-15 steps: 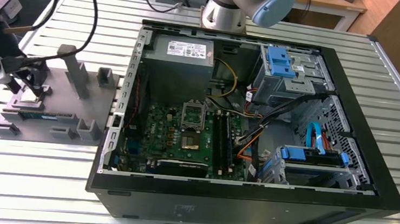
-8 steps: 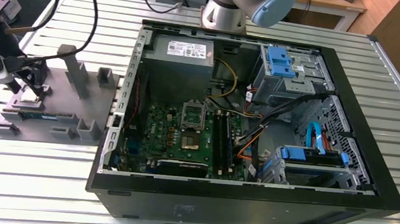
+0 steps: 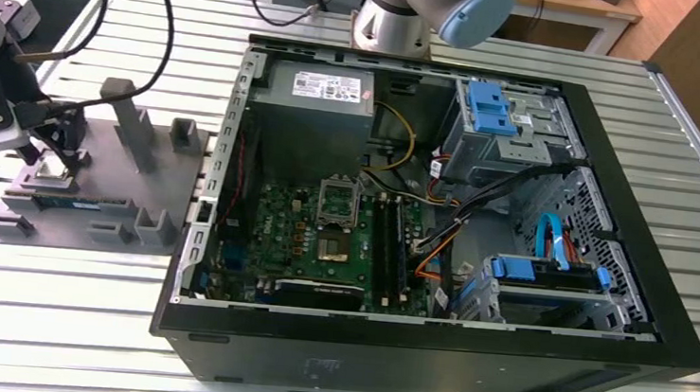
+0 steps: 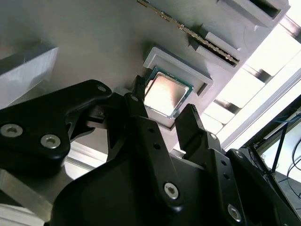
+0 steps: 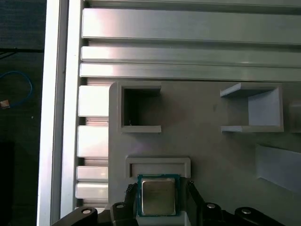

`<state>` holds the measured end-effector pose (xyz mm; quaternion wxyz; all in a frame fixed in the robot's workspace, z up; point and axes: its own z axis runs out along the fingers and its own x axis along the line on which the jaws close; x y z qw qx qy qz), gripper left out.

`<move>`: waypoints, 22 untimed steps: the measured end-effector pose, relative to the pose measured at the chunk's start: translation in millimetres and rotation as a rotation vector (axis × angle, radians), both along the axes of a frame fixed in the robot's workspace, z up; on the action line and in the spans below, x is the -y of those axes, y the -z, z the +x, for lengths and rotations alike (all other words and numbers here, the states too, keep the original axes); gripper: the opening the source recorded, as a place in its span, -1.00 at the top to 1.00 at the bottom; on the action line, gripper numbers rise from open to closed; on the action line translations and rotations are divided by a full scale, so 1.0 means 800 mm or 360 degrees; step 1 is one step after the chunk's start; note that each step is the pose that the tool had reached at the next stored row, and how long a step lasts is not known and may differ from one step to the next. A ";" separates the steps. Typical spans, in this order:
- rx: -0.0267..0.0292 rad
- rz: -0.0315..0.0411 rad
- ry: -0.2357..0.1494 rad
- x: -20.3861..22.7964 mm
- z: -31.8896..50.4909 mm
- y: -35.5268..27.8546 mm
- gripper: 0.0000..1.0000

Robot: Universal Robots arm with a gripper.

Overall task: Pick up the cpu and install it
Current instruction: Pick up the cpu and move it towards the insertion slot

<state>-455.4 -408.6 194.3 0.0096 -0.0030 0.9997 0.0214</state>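
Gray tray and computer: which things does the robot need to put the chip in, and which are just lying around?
For the job: the cpu in a pocket of the gray tray; the gripper, open astride it; the socket on the motherboard.
Lying about: the memory stick on the tray; the blue drive brackets; the power supply.

cpu (image 5: 159, 196) lies in fixture plate (image 5: 211, 155) recess, between tool (image 5: 160, 187) fingers

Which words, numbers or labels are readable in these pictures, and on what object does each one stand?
None can be read.
White label on the grey metal power supply box: too small to read.
Shiny silver top of the small square cpu: no legible print.
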 end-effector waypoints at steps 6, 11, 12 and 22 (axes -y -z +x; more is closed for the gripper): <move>0.00002 -0.0001 -0.0001 -0.0002 0.000 0.0033 -0.06; -0.00005 -0.0003 -0.0001 -0.0001 0.000 0.0056 -0.06; -0.00001 -0.0003 -0.0001 -0.0002 0.000 0.0060 -0.06; 0.00003 -0.0004 -0.0001 -0.0002 -0.001 0.0080 -0.06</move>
